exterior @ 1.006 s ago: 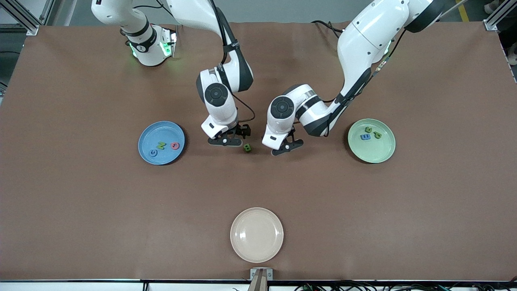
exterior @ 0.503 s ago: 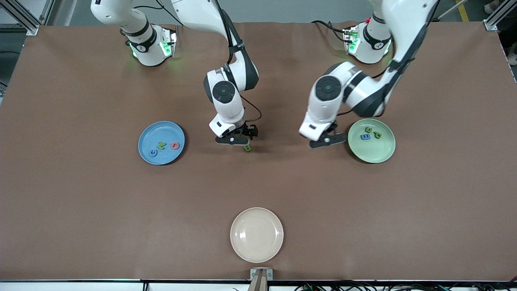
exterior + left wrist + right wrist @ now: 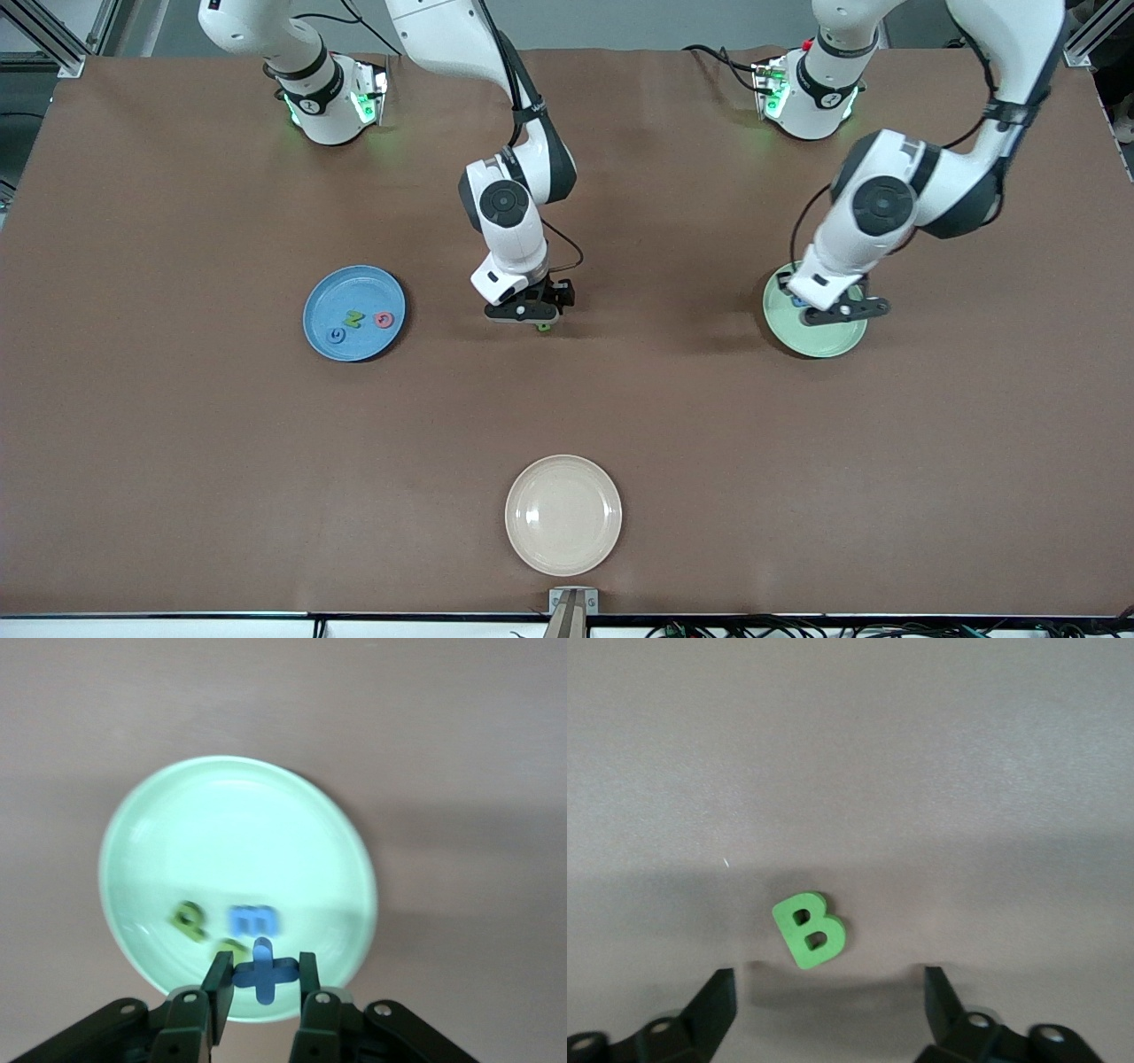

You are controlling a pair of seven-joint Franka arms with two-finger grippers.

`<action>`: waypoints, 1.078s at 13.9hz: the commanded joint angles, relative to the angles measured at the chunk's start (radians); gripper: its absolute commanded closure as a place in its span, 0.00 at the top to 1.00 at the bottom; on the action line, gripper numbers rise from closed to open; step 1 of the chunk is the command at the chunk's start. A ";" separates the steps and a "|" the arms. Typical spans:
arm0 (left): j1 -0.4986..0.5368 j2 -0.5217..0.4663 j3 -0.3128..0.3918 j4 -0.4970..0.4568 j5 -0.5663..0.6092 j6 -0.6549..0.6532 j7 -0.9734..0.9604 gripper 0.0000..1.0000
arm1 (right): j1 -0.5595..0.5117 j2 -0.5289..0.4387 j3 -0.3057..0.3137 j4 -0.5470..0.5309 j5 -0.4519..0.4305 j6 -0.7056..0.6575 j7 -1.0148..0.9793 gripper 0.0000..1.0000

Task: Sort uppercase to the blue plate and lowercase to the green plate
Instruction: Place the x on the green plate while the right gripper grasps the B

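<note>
On my brown table mat, the right gripper [image 3: 829,992] hangs low over the small green foam letter B [image 3: 809,930], jaws spread wide with the letter lying flat on the mat between them, untouched. My left gripper [image 3: 262,979] is over the round pale-green plate [image 3: 159,806], pinching the little blue foam x [image 3: 262,971] — green p [image 3: 189,920], green n [image 3: 232,948] and blue m [image 3: 253,920] lie in that plate. The round glossy blue plate [image 3: 328,297], toward the right arm's end, holds blue G [image 3: 336,335], green N [image 3: 354,318] and red Q [image 3: 384,319]. A cream plate [image 3: 563,514] sits nearest the camera.
</note>
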 commanded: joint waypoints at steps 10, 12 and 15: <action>0.158 0.270 0.002 0.055 0.212 0.100 0.075 0.10 | -0.049 0.031 0.027 0.056 -0.006 0.010 -0.017 0.67; 0.158 0.310 0.007 0.067 0.284 0.100 0.030 0.11 | -0.049 0.036 0.027 0.057 -0.006 0.017 -0.020 0.62; 0.156 0.334 0.007 0.082 0.300 0.100 0.021 0.12 | -0.049 0.039 0.027 0.057 -0.004 0.029 -0.026 0.55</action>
